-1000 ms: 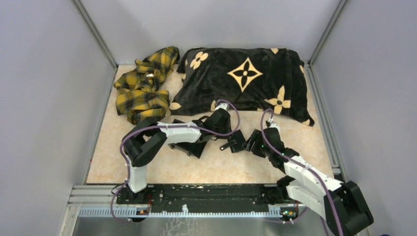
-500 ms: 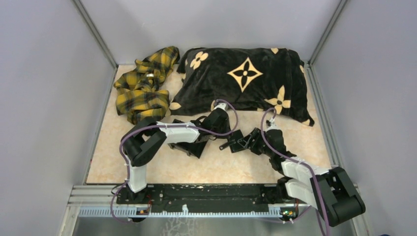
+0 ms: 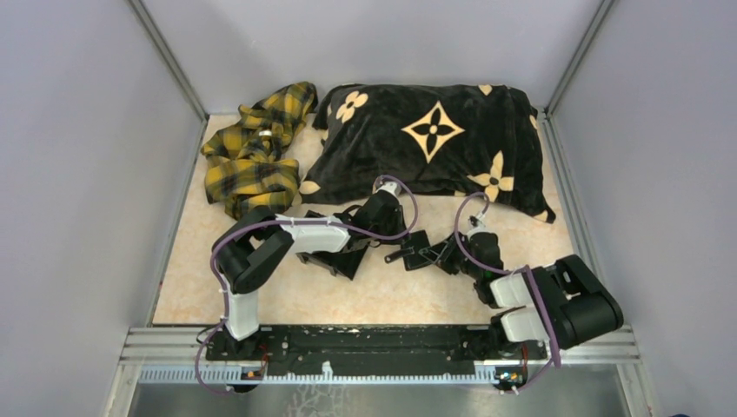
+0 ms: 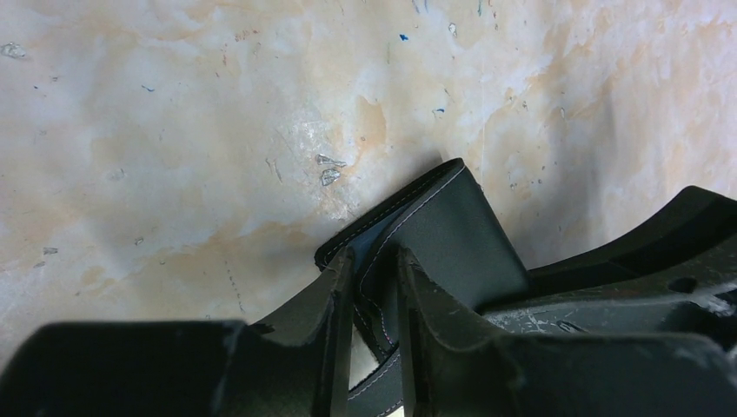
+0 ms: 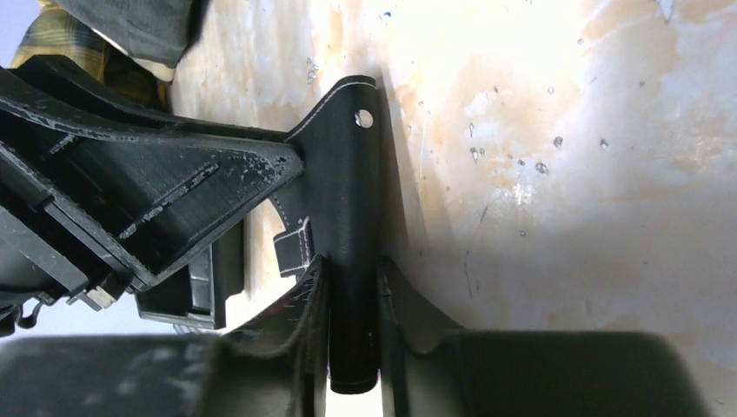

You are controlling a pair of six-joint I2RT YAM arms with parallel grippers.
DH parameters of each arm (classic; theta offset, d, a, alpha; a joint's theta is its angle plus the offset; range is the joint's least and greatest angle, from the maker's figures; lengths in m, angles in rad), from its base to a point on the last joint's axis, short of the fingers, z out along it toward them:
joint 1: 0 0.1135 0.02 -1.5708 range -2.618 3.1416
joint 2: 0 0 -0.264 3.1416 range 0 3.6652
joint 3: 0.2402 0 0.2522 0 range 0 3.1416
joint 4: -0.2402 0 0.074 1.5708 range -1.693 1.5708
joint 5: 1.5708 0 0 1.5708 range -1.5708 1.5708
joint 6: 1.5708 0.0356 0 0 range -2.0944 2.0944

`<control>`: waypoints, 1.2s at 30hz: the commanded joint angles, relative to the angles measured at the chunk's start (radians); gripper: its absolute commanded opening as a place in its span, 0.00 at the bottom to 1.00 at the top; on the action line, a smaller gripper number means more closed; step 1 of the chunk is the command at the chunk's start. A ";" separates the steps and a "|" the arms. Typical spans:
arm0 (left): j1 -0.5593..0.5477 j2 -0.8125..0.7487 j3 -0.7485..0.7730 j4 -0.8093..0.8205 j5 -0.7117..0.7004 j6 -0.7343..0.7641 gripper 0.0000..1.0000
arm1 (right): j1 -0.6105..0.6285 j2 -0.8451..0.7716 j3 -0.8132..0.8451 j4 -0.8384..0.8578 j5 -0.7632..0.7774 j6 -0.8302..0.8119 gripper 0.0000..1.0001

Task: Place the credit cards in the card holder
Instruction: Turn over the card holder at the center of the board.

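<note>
Table (image 3: 261,295): marbled beige top, pale walls on three sides.

Pillow (image 3: 434,139): black with gold flower marks, lying across the far side, right of centre. It is the biggest thing here.

Plaid cloth (image 3: 252,156): yellow and dark, crumpled at the far left, just beside the pillow's left end.

My left arm (image 3: 317,234): reaches from its base, folds at the elbow and runs rightward toward mid-table. My right arm (image 3: 565,300): folded low at the near right, with the wrist reaching leftward. The two wrists meet in the middle of the table, in front of the pillow.

Card holder (image 4: 452,221): black, with pale stitching along its edge. It sits between my two wrists, just over the tabletop. I cannot tell whether any part of it rests on the table.

Left claw (image 4: 374,261): narrowed to a small gap, with one finger on each face of a stitched panel of the holder. The panel stands up between the tips and reaches past them. I call that a pinch on the holder.

Right claw (image 5: 349,268): also drawn close, with the tips pressing either side of a long black flap of the same holder. The flap runs straight out from between the fingers, and my left claw's body crowds in beside it.

Snap stud (image 5: 365,117): small, silver, near the far end of that flap.
</note>
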 commanded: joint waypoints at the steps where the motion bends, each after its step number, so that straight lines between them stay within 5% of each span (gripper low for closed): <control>1: -0.020 0.124 -0.068 -0.173 0.055 0.027 0.29 | 0.017 0.051 -0.001 0.136 -0.101 0.041 0.11; 3: -0.021 0.108 -0.061 -0.191 0.045 0.018 0.31 | 0.017 0.026 0.012 0.114 -0.104 0.041 0.00; 10: -0.018 -0.044 -0.017 -0.307 -0.085 0.000 0.52 | 0.020 -0.298 0.183 -0.472 0.038 -0.160 0.00; 18: -0.021 -0.213 -0.019 -0.388 -0.158 -0.027 0.56 | 0.035 -0.463 0.480 -1.006 0.325 -0.385 0.00; 25: -0.037 -0.370 -0.115 -0.411 -0.197 -0.056 0.56 | 0.236 -0.401 0.643 -1.206 0.689 -0.459 0.00; 36: -0.104 -0.589 -0.215 -0.498 -0.290 -0.131 0.56 | 0.590 -0.062 0.797 -1.394 1.243 -0.369 0.00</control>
